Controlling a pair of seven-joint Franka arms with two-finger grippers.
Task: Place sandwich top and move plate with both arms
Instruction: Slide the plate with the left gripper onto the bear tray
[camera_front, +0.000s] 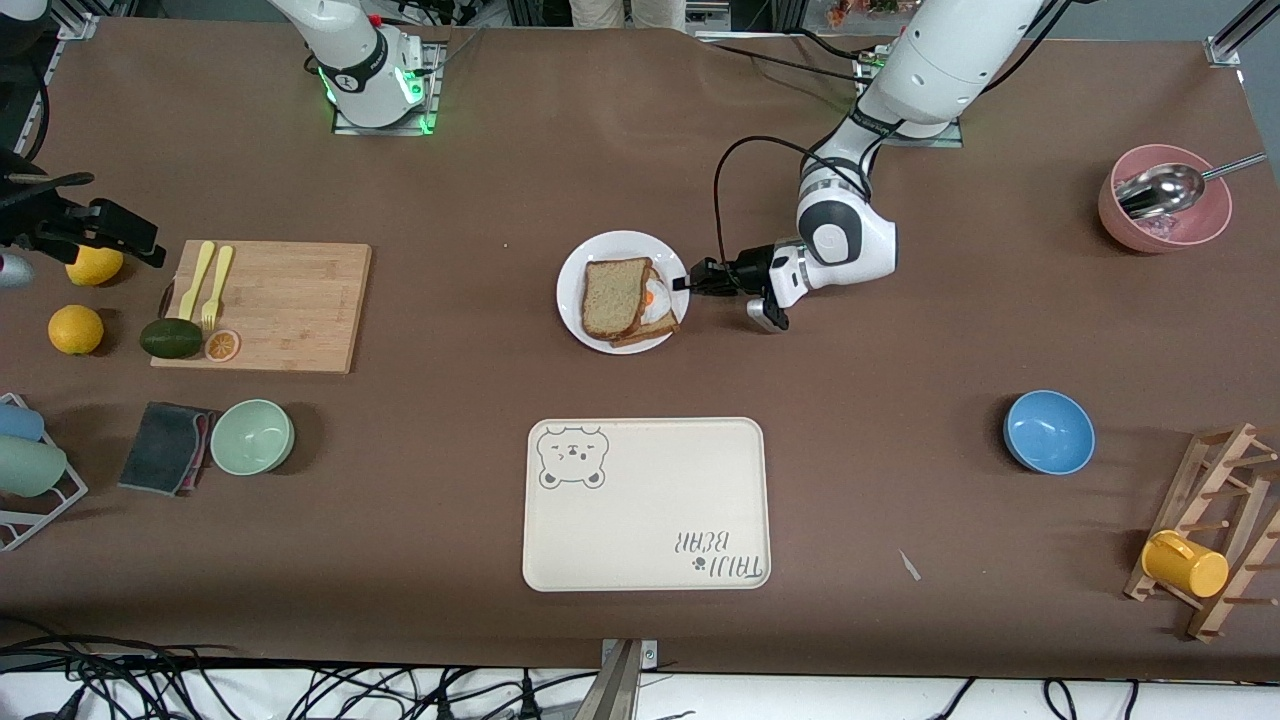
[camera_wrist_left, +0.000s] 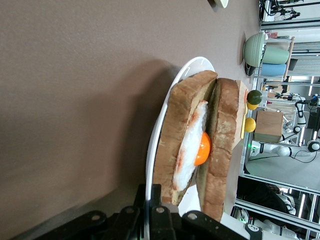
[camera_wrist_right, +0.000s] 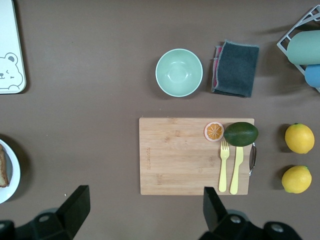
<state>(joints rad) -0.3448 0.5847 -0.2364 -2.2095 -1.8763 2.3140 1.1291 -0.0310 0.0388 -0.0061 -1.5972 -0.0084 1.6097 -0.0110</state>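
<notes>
The white plate (camera_front: 590, 330) sits mid-table with a bread slice bearing a fried egg (camera_front: 656, 298) on it. The sandwich top (camera_front: 615, 296) lies on that slice, shifted a little so the egg shows at one side. My left gripper (camera_front: 683, 282) is shut on the plate's rim at the side toward the left arm's end. In the left wrist view its fingers (camera_wrist_left: 161, 197) pinch the rim (camera_wrist_left: 165, 100), with the sandwich top (camera_wrist_left: 225, 140) over the egg (camera_wrist_left: 201, 149). My right gripper (camera_front: 110, 230) is open and empty, high over the table by the cutting board (camera_wrist_right: 195, 155).
A cream bear tray (camera_front: 647, 503) lies nearer the camera than the plate. The cutting board (camera_front: 265, 305) carries yellow cutlery, an avocado and an orange slice. A green bowl (camera_front: 252, 436), grey cloth (camera_front: 165, 447) and two lemons (camera_front: 76, 329) lie at the right arm's end. A blue bowl (camera_front: 1049, 431), pink bowl (camera_front: 1165, 210) and mug rack (camera_front: 1215, 530) stand at the left arm's end.
</notes>
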